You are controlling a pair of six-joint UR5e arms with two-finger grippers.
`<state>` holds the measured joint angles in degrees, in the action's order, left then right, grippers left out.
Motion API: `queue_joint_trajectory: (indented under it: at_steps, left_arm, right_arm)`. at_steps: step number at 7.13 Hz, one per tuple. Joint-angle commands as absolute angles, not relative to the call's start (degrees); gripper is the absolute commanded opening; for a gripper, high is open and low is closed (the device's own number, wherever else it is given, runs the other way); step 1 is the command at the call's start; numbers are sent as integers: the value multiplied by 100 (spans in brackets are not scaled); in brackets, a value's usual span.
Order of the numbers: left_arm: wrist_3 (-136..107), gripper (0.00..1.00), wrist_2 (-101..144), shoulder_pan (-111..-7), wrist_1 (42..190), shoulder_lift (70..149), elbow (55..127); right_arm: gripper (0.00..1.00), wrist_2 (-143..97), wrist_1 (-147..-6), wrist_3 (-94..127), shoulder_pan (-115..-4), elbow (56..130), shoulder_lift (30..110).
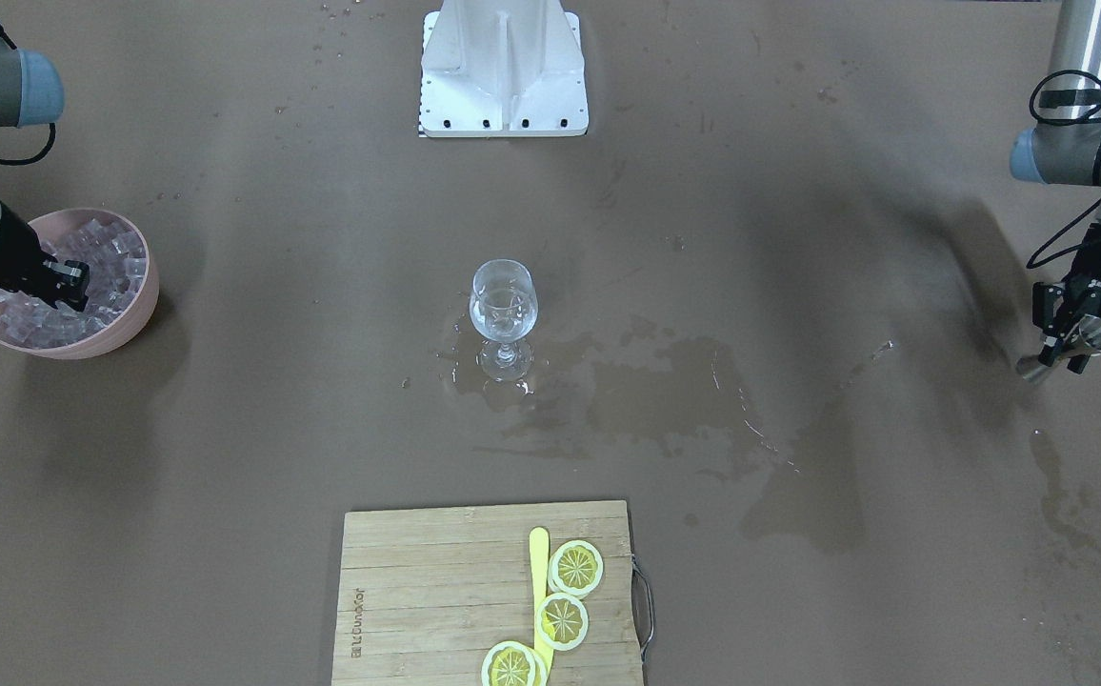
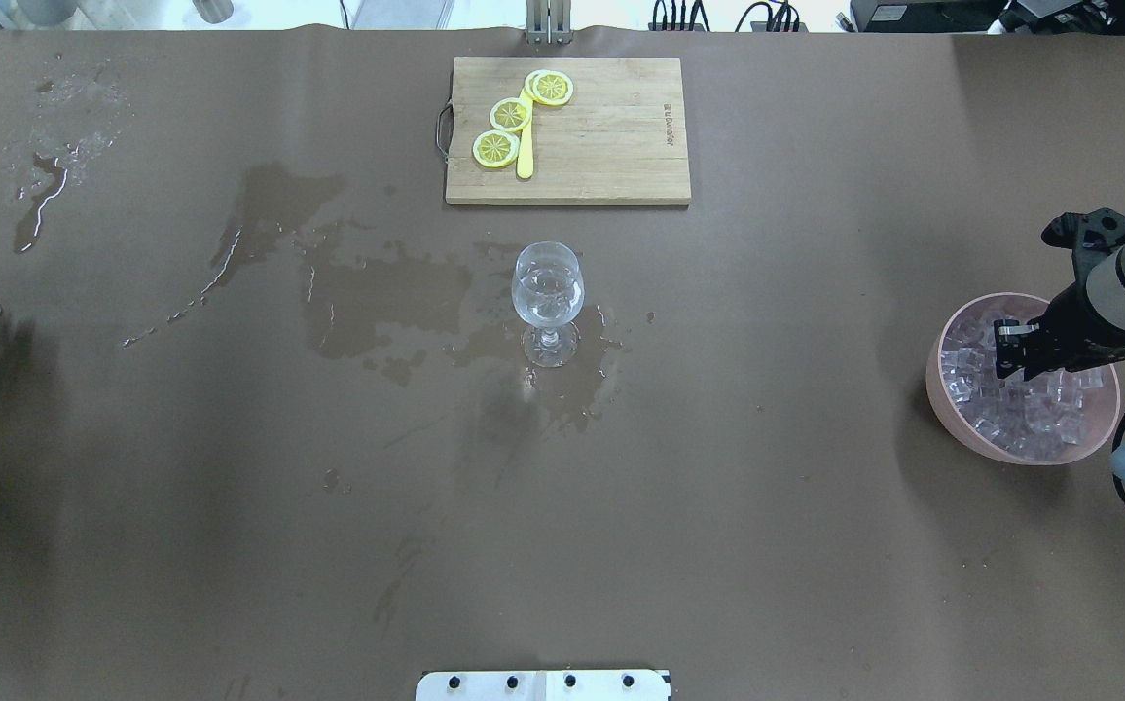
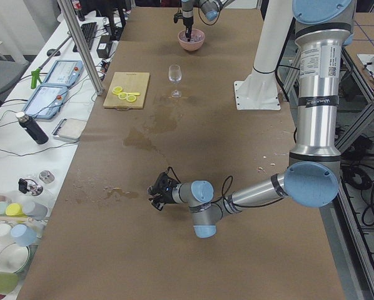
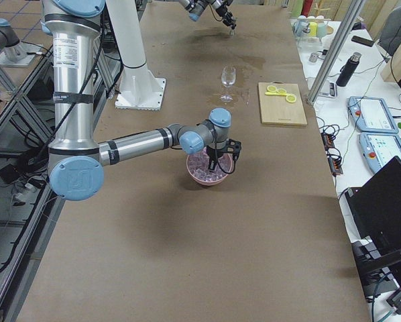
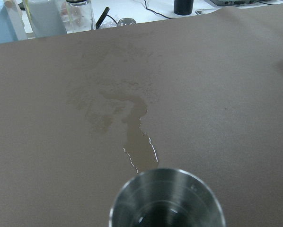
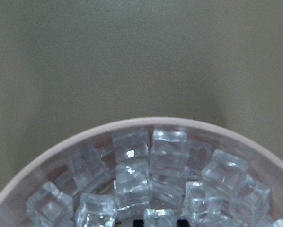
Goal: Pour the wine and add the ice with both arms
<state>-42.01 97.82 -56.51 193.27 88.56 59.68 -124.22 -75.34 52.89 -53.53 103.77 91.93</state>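
A clear stemmed glass [image 1: 504, 305] stands mid-table with a little colourless wine in its bowl; it also shows in the overhead view [image 2: 548, 287]. A pink bowl [image 1: 136, 314] full of small clear ice cubes [image 6: 132, 182] sits on my right side [image 2: 952, 409]. My right gripper [image 2: 1008, 350] is down in the bowl, its fingers closed narrowly around one ice cube [image 6: 159, 218]. My left gripper [image 1: 1084, 335] is shut on a steel measuring cup [image 5: 167, 201], held tilted above the table far from the glass; the cup looks nearly empty.
A wooden cutting board [image 2: 611, 136] with lemon slices [image 2: 511, 114] and a yellow knife lies beyond the glass. Wet patches [image 2: 378, 292] spread from the glass toward my left side. The white robot base [image 1: 503, 71] stands at the table's near edge.
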Motion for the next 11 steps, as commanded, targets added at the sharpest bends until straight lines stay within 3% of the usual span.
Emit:
queue_joint_trajectory:
  at_steps: [1,4,6,11]
  left_arm:
    - [-4201,34,9773,-5651,19336,8894,5968]
    - [-4377,18,9773,-5651,19379,8912,5985]
    - [-4526,0,9808,-5643,19406,8930,6047]
    - [-4614,0,9835,-5651,19345,9413,6431]
  right_arm:
    - [26,-12419,-7532,5282,-5405,10380,9202]
    - [26,-12454,-7532,5291,-5607,10467,9211]
    - [26,-12515,-7602,5300,-5704,10678,9220]
    - [23,-12551,-8452,4576,-6011,11293,9194]
